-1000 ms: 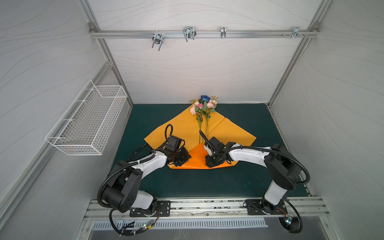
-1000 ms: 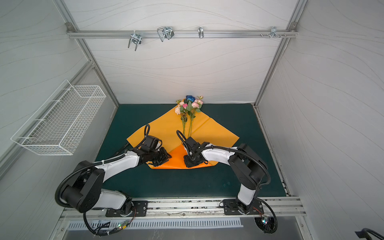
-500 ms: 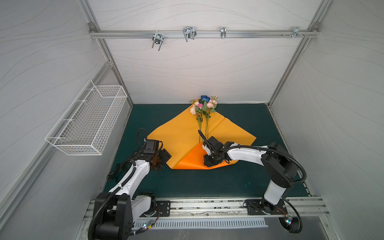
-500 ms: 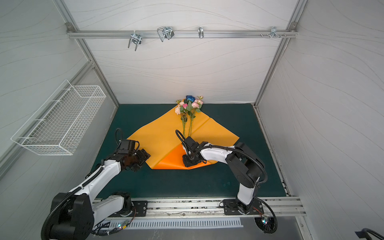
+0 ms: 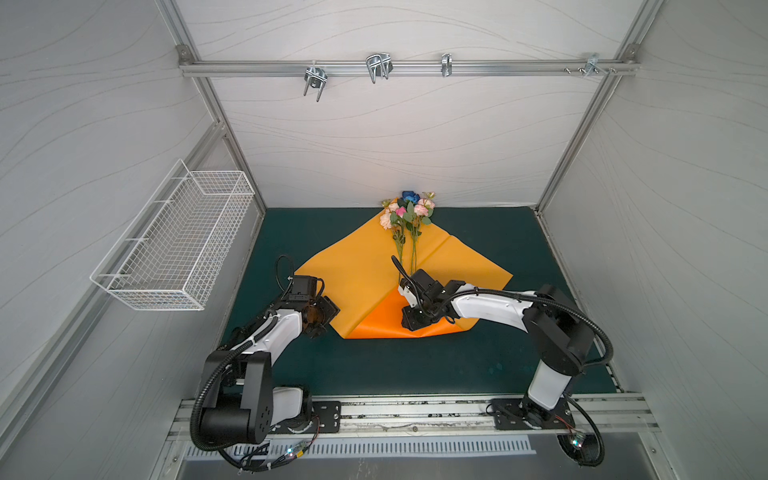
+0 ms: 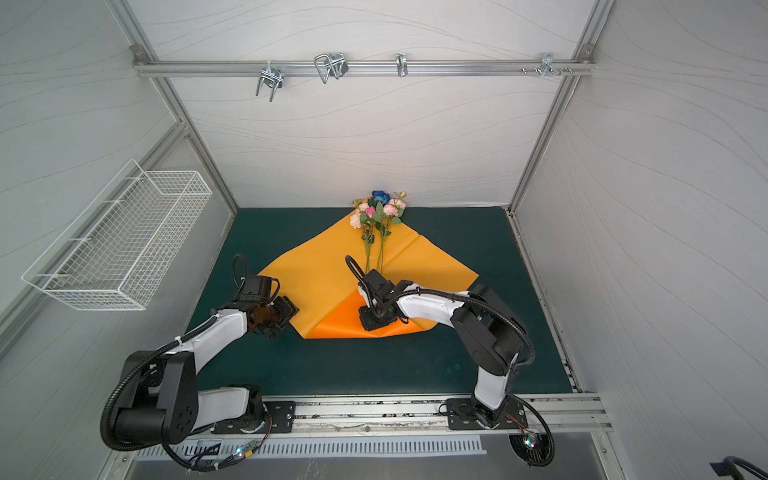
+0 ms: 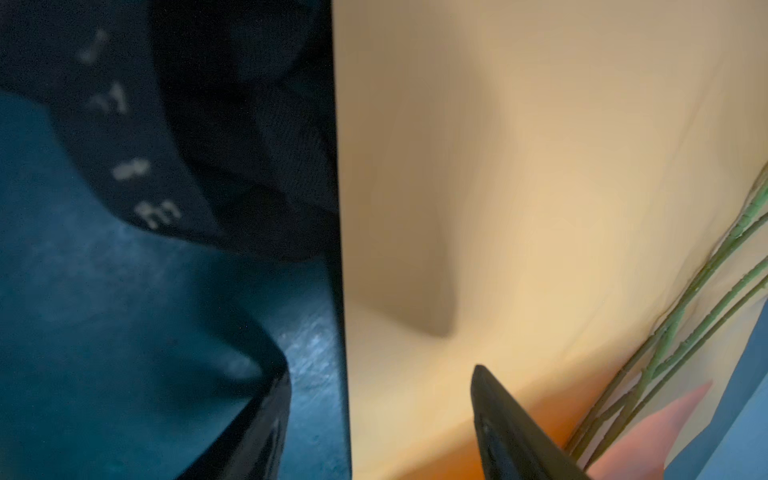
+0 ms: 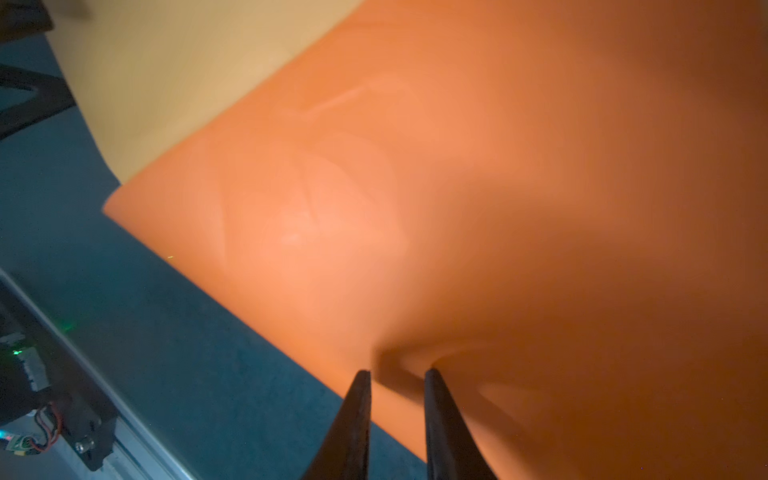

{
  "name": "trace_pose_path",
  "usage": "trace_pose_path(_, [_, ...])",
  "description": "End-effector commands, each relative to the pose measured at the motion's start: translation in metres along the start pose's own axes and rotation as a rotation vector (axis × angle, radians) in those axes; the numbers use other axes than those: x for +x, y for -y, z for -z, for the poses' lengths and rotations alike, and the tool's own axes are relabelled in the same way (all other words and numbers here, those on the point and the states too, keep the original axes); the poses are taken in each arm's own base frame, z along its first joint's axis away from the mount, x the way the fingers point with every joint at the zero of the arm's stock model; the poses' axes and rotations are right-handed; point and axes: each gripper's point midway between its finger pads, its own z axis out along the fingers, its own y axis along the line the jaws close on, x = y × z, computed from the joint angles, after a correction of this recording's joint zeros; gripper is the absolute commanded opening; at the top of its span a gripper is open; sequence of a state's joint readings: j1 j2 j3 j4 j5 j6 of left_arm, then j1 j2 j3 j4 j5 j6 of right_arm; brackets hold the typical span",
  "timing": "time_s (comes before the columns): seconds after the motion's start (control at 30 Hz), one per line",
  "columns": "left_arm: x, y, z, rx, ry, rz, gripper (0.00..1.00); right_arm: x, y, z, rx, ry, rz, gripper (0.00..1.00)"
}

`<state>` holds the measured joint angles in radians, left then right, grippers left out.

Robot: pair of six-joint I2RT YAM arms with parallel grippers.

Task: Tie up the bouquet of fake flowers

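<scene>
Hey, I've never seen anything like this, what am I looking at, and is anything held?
The left arm and right arm belong to one robot; each ends in a two-fingered gripper. Two pictures look down from overhead; two come from wrist cameras. On the dark green mat lies an orange sheet of wrapping paper, near corner folded over, with a bouquet of fake flowers on it. A black lettered ribbon lies beside the paper. The left gripper is open and empty. The right gripper, nearly closed, touches the fold; whether it pinches is unclear.
</scene>
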<state>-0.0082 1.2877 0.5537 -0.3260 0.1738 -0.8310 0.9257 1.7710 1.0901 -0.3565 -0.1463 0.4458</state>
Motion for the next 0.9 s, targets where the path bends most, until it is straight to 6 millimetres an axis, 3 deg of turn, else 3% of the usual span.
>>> trace_pose_path(0.0, [-0.005, 0.006, -0.006, 0.044, 0.017, 0.024, 0.61, 0.01, -0.008, -0.007, 0.002, -0.051, 0.021, 0.26])
trace_pose_path(0.23, [-0.005, 0.004, -0.014, 0.051, 0.023, 0.03, 0.55, 0.023, -0.01, -0.012, -0.006, -0.092, 0.003, 0.26])
trace_pose_path(0.47, [-0.006, 0.006, -0.016, 0.064, 0.028, 0.031, 0.32, 0.03, -0.008, -0.017, 0.0, -0.118, -0.007, 0.25])
trace_pose_path(0.6, [-0.009, 0.01, -0.011, 0.076, 0.04, 0.026, 0.21, 0.028, -0.009, -0.021, -0.004, -0.122, -0.007, 0.26])
trace_pose_path(0.87, [-0.014, 0.025, 0.011, 0.137, 0.079, 0.002, 0.09, 0.029, -0.005, -0.031, 0.019, -0.157, -0.012, 0.24])
